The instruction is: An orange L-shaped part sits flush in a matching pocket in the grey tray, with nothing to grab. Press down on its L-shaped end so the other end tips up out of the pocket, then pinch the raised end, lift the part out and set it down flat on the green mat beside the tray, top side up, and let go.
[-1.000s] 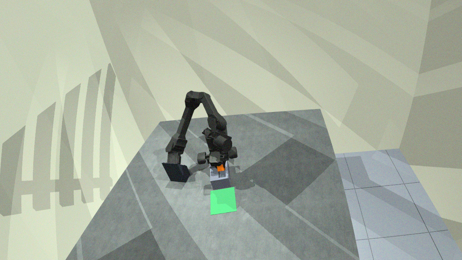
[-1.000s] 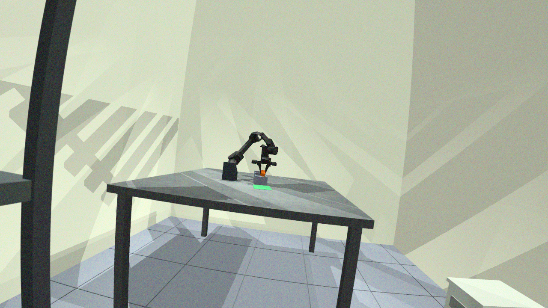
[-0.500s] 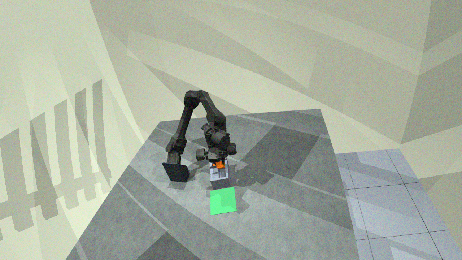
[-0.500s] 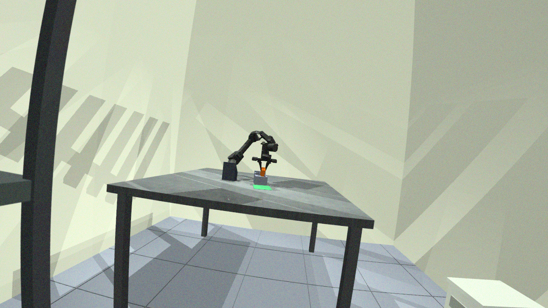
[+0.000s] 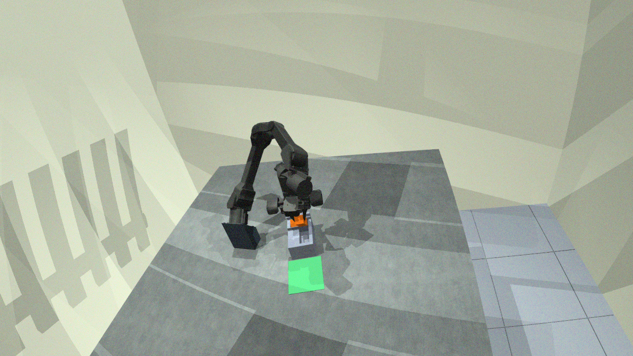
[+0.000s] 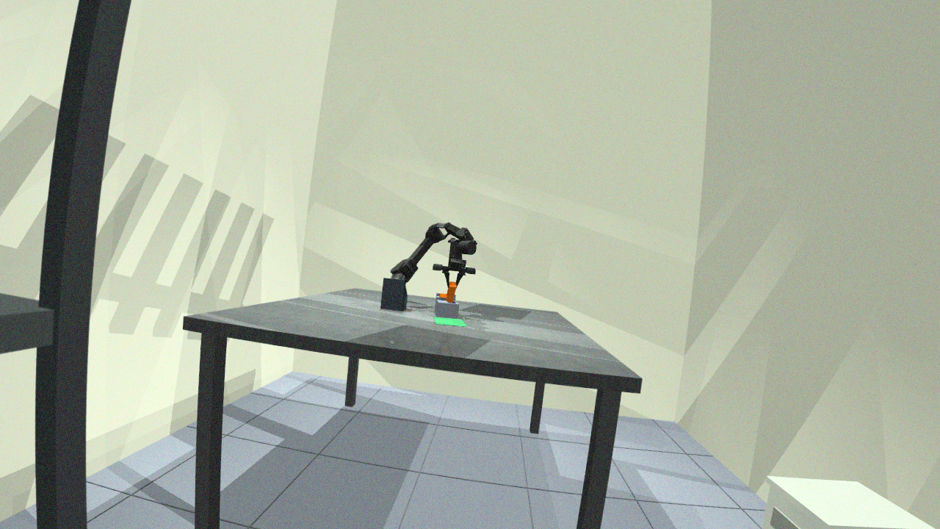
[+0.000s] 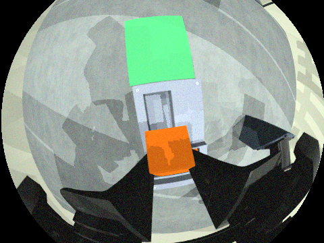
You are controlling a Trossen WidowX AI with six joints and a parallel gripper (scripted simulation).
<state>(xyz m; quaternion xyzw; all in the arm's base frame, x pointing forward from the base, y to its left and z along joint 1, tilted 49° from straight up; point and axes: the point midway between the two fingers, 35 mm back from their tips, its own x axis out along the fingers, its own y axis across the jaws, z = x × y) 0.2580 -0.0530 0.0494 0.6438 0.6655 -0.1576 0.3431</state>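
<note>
The orange part is steeply tipped, with one end raised above the grey tray. My gripper is shut on it, one finger on each side. A little orange of the L-shaped end shows low at the right in the wrist view. Whether that end touches the pocket is hidden. The far stretch of the pocket shows bare in the wrist view. The green mat lies flat beside the tray with nothing on it.
The arm's dark base block stands on the table, to the tray's left in the top and exterior views. A dark upright post and a white cabinet stand away from the table.
</note>
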